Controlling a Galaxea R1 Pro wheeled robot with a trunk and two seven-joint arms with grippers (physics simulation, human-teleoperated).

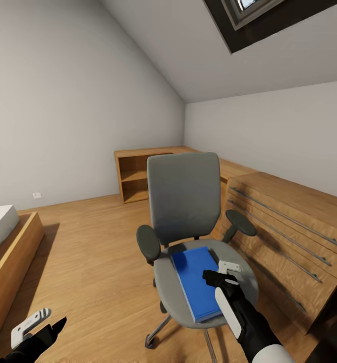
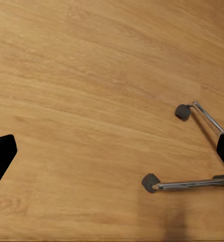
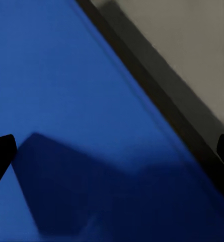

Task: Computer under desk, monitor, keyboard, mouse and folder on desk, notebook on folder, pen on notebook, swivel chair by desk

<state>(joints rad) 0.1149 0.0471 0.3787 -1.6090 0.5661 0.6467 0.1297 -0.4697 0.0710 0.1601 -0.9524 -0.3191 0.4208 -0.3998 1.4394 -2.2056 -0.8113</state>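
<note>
1 blue folder [image 1: 196,282] on 1 swivel chair [image 1: 184,201]; right tool [image 1: 223,272] above it, L tool [image 1: 40,322] low, both spread, empty

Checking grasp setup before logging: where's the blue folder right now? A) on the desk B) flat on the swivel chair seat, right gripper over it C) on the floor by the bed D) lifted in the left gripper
B: the blue folder lies flat on the grey seat of the swivel chair, with the right gripper open just above its edge.
</note>
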